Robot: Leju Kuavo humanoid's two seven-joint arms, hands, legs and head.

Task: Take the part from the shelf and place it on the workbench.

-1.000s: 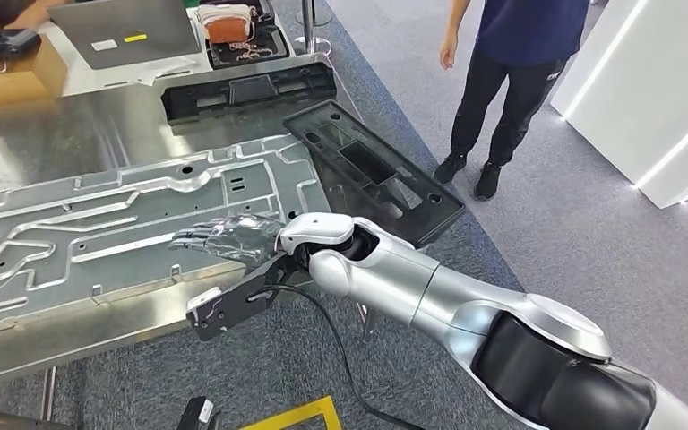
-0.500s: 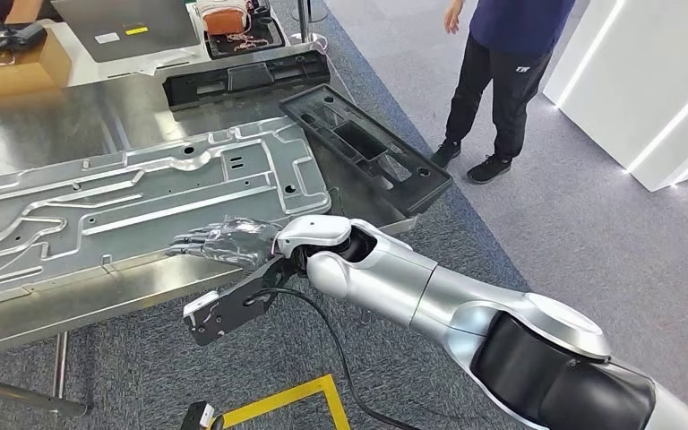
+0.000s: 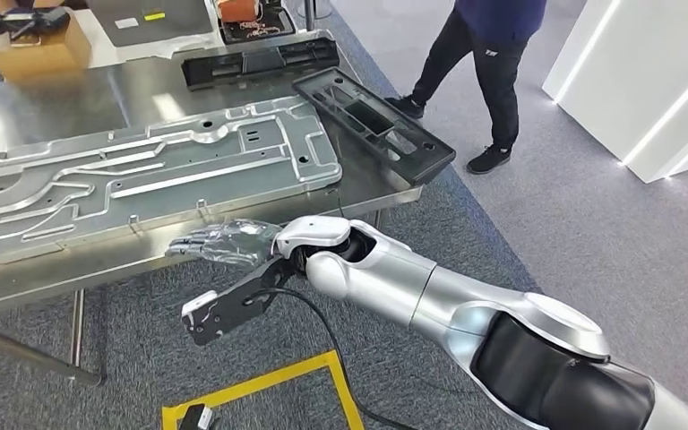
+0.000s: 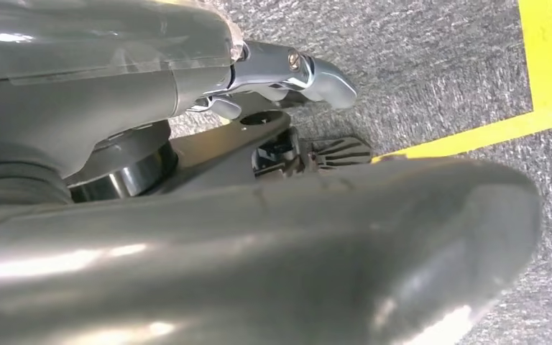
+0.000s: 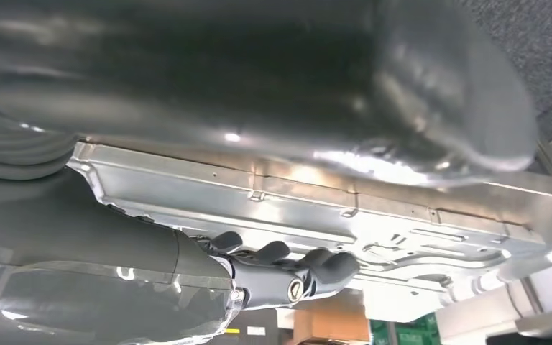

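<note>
My view is pulling back from the workbench (image 3: 385, 184), so the whole scene slides up and away. My right hand (image 3: 219, 240), over the metal part (image 3: 152, 175) a second ago, now hangs empty off the bench's near edge. The person (image 3: 484, 63) steps leftward.

The right hand (image 3: 219, 240) reaches forward, fingers extended, holding nothing.

the right hand (image 5: 280, 277) (dark fingers stretched out, holding nothing) hangs in front of the ribbed metal part (image 5: 345, 215) lying on the steel worktop (image 5: 546, 194).
</note>
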